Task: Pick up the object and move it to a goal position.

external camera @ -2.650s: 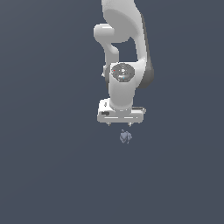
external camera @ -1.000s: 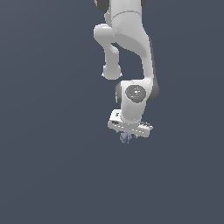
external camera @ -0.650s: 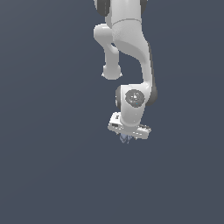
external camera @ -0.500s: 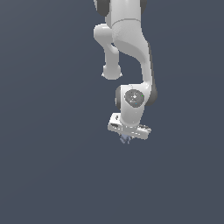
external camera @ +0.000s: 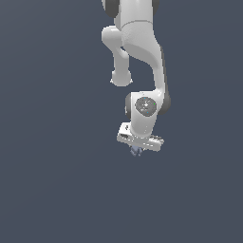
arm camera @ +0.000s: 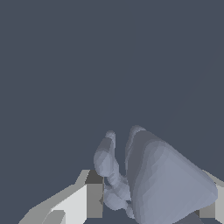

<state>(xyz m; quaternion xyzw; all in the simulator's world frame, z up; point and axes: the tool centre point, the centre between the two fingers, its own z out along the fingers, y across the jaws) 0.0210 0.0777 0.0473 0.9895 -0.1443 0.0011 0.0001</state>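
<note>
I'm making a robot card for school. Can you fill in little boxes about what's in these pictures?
scene: simulator render, plain dark grey-blue ground
arm: white, bent over, wrist tilted
gripper: pointing down
object: lumpy lavender thing, sits between the fingers
grip: looks shut on the object
goal: no marker visible

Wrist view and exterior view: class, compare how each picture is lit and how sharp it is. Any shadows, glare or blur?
Exterior view: flat, even light, no cast shadow or glare, the object tiny under the end effector. Wrist view: sharp, faceted shading on the object, which fills the foreground; no blur.
</note>
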